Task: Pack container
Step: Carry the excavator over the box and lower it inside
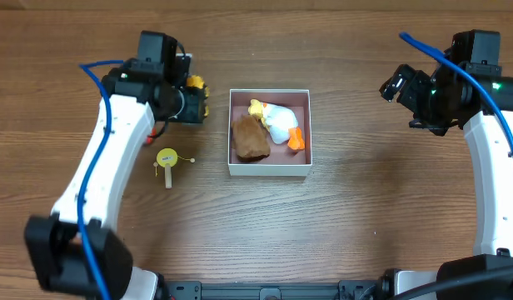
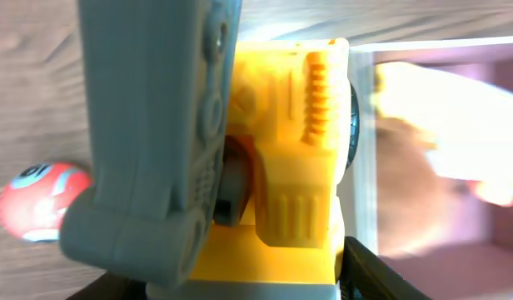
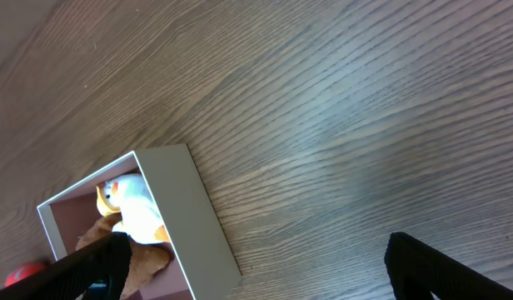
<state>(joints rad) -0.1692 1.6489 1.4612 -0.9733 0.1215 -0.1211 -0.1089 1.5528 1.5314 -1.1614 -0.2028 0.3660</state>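
Clamping a yellow toy vehicle [image 2: 298, 167] in the L gripper [image 1: 191, 98], fingers closed on its sides, toward the bench's far-left quarter. From the L wrist cam: the toy's grey arm beside the yellow body, w/ a dark wheel on the toy's side facing the box. Lifted clear of the wood.

Finding the container [image 1: 269, 171] at mid-bench, a bit toward the far edge, sq. to the bench edges: thin white walls, dusty pink inside. Lies just beside the L gripper, on the side toward the bench's right edge. Per overhead, held toy close to the left wall near the far-left corner, outside the rim, w/ a narrow strip of wood between. In the L wrist view, white wall right next to the toy.

Holding two things inside: a brown lumpy toy [image 1: 250, 140] vs. the left wall, and a white duck [image 1: 278, 123] w/ yellow head & orange feet toward the far-right part, touching each other.

Hanging near the bench's far-right corner, well apart from the container: R gripper [image 1: 394, 86], fingers spread wide, nothing between them, only bare wood below. From the R wrist cam, box low & left in view, one corner nearest.

Also on the bench: a yellow disc on a short stick [image 1: 167, 158], left of the box toward the near edge, apart from it; a red ball [image 2: 40, 200] beside the L gripper, on its side away from the box.
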